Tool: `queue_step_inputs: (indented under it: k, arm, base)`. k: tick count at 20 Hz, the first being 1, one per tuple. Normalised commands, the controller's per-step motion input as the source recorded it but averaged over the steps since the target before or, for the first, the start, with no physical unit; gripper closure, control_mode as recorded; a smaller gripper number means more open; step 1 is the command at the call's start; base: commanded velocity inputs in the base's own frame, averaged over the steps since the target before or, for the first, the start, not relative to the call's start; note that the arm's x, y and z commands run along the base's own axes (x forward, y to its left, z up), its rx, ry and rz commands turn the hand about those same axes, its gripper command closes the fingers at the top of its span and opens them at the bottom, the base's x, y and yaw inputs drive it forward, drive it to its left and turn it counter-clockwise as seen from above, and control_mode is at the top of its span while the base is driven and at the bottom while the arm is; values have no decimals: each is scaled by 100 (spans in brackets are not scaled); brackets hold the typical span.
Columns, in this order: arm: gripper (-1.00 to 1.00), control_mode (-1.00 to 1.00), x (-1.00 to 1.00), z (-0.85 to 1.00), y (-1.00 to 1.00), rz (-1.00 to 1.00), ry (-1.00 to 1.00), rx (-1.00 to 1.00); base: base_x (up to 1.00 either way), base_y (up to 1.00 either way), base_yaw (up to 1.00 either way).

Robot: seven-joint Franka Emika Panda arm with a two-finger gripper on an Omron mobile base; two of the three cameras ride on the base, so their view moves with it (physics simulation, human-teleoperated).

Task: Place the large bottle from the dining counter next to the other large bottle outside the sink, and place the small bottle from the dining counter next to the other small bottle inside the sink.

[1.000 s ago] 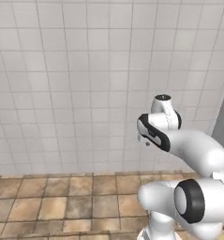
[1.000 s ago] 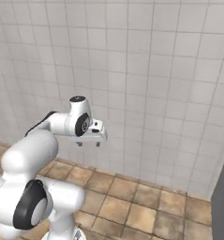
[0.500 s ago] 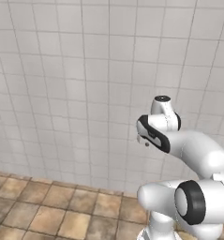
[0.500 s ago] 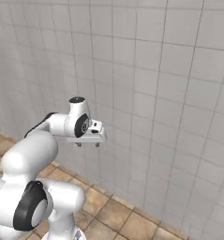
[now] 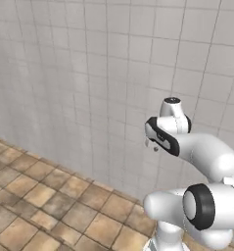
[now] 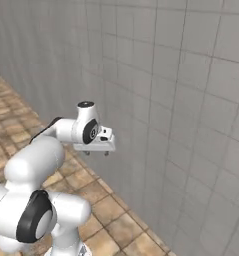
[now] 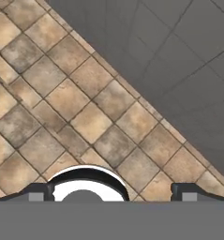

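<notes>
Since the earlier frames the whole scene has slid sideways in both base views: the base has turned, and the arm keeps the same folded pose in front of it.

Left base view: one white arm [image 5: 201,157] rises from the lower right, elbow bent, wrist held level at mid-height. One gripper [image 5: 152,145] points down at the wrist's end; the fingers are too small here to judge. Behind it stands one grey tiled wall [image 5: 89,73], meeting a brown stone-tile floor [image 5: 35,196] along a slanting line.

Right base view: same arm from the other side, gripper hanging under the wrist with two short dark tips set well apart, nothing between them. Same wall, same floor running off to the left.

Hand view: looking down at the floor, wall across the upper right. Two dark finger tips [image 7: 36,191] sit at the bottom, far apart, spread wide and empty.

None of these views takes in either bottle, the sink or the dining counter, so I cannot place them.
</notes>
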Motion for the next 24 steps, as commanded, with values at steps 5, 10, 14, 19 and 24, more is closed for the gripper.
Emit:
queue_step_inputs:
  k: [5,10,14,19,24]
  arm:
    - [-100,100,0,0,0,0,0,0]
    - [-100,100,0,0,0,0,0,0]
    - [-100,100,0,0,0,0,0,0]
    - [-100,100,0,0,0,0,0,0]
    - [-100,100,0,0,0,0,0,0]
  base:
    - [59,69,62]
    - [72,48,60]
    - [79,42,61]
    - [88,31,60]
    - [82,22,57]
